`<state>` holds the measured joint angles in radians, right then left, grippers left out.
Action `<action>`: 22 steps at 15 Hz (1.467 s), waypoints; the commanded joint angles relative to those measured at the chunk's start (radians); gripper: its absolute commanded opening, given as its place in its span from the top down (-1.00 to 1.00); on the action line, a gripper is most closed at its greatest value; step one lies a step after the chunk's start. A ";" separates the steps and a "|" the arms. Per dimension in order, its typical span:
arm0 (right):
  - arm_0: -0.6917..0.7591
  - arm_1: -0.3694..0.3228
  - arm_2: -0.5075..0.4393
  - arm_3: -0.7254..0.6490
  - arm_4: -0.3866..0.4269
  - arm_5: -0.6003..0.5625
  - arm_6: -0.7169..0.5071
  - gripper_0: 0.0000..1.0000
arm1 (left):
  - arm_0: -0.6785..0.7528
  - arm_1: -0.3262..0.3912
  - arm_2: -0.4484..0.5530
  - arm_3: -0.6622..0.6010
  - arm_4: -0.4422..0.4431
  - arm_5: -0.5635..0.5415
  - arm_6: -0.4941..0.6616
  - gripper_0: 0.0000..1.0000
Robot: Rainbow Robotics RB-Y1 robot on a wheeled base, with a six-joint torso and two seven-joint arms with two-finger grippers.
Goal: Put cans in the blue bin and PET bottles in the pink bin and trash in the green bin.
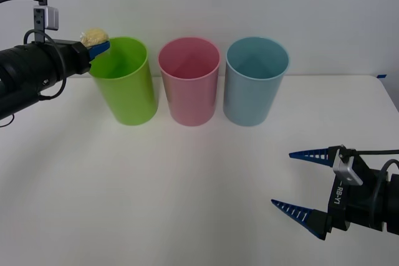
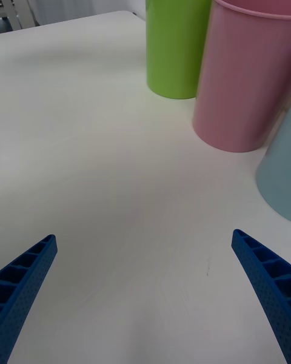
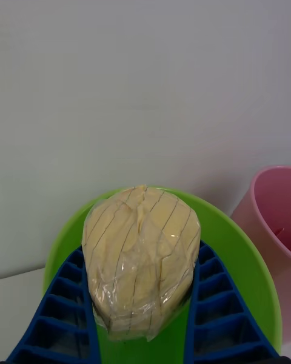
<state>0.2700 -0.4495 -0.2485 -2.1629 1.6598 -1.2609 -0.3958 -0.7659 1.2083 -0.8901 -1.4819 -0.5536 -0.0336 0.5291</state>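
A: Nearest to us is the right gripper (image 1: 298, 184), low at the near right of the desk (image 1: 187, 197), its 2 blue jaws spread wide with nothing between them. We judge it parked there to keep out of the way of the other arm.

B: Agreed. In the right wrist view we see bare desk between its jaws, with the green bin (image 2: 182, 36), the pink bin (image 2: 245, 67) and a slice of the blue bin (image 2: 279, 176) well beyond.

A: And the left gripper (image 1: 96, 47)? We have it raised at the far left, level with the rim of the green bin, jaws clamped on the trash (image 1: 95, 36).

B: Yes. The left wrist view shows the trash (image 3: 140, 258) as a pale-yellow lump in glossy wrap, pinched between the 2 jaws, with the green bin's mouth right beneath it. In the front view, though, it sits at the rim's left edge rather than over the middle.

A: So we hold it high to clear the rim. We would judge a short reach further in sensible before letting go, or it may strike the rim and bounce onto the desk.

B: The 3 bins stand upright in a row: green, pink, blue (image 1: 255, 82), close together.
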 commanded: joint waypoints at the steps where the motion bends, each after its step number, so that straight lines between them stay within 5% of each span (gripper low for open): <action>1: 0.000 0.000 0.000 0.000 0.000 0.000 0.000 -1.00 | -0.003 -0.004 -0.001 0.000 0.000 0.003 0.002 -1.00; 14: 0.000 0.000 0.000 0.000 0.000 0.000 0.000 -1.00 | -0.015 -0.004 0.011 -0.017 0.000 0.020 0.002 -1.00; 17: 0.000 0.000 0.000 0.000 0.000 0.000 0.000 -1.00 | -0.007 -0.019 0.109 0.003 0.015 -0.112 -0.014 -1.00; 22: 0.000 0.000 0.000 0.000 0.000 0.000 0.000 -1.00 | 0.180 -0.058 0.442 0.012 0.049 -0.410 -0.063 -1.00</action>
<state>0.2700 -0.4495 -0.2485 -2.1629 1.6598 -1.2609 -0.3958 -0.6091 1.1503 -0.4835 -1.4682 -0.5048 -0.4050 0.4644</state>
